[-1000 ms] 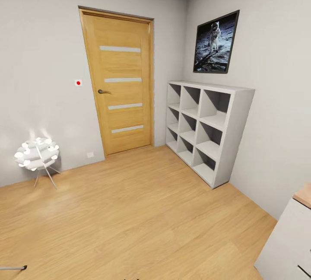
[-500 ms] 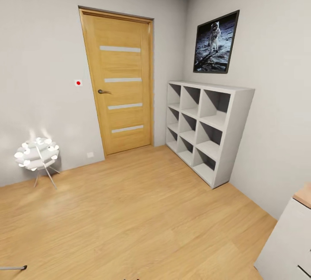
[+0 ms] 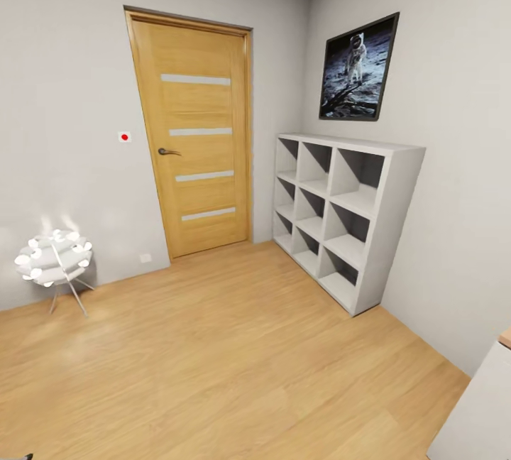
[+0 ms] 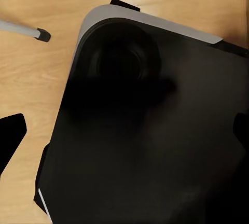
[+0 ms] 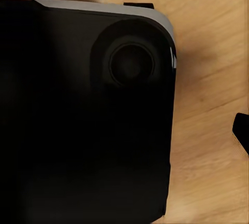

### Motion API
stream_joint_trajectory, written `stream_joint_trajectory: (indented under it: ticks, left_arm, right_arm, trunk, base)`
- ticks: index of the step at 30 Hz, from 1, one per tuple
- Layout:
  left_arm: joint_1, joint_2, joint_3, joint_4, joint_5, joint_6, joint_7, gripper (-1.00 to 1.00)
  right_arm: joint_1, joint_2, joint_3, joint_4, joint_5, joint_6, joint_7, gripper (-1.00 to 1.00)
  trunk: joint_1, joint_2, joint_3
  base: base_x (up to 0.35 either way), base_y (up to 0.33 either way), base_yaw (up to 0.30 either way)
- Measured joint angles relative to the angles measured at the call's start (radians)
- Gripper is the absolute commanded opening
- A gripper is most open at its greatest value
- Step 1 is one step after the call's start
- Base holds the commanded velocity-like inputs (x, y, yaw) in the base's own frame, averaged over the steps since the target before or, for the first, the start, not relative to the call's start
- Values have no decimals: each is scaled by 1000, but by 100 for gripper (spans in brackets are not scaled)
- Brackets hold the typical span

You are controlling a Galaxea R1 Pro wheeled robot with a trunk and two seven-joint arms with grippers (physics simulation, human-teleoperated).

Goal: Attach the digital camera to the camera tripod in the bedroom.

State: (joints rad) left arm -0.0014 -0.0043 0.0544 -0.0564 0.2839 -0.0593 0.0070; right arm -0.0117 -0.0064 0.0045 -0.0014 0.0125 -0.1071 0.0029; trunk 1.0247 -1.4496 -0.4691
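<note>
The digital camera is out of view. A thin silver leg with a black foot (image 4: pixel 31 31), which looks like a leg of the camera tripod, lies across the light wood floor in the left wrist view. The rest of the stand is out of frame. My left gripper (image 4: pixel 124 133) hangs open over my own black base, one dark fingertip (image 4: pixel 11 137) at each side and nothing between them. My right gripper (image 5: pixel 124 130) also hangs over the base, with one fingertip (image 5: pixel 241 129) far out to the side, so it reads as open and empty.
Ahead is a shut wooden door (image 3: pixel 195 133) in a grey wall. A white cube shelf (image 3: pixel 344 215) stands along the right wall under an astronaut picture (image 3: pixel 357 69). A white spiky floor lamp (image 3: pixel 53 261) stands at the left, and a white cabinet corner (image 3: pixel 482 410) at the lower right.
The whole head view has shifted: the lamp has slid left and down, the shelf looms a little larger, and the cabinet has slipped toward the corner. That is camera motion; nothing in the room moved.
</note>
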Motion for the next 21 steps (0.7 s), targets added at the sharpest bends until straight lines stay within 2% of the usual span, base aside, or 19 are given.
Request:
stream_joint_trajectory:
  ticks: [13,21]
  left_arm:
    - [0,0,0,0,0,0,1,100]
    - [0,0,0,0,0,0,1,100]
  right_arm:
    - [0,4,0,0,-1,1,1,100]
    - [0,12,0,0,-5,3,0,100]
  trunk:
    - [0,0,0]
    - [0,0,0]
  base:
    - [39,0,-5]
    - [1,0,-158]
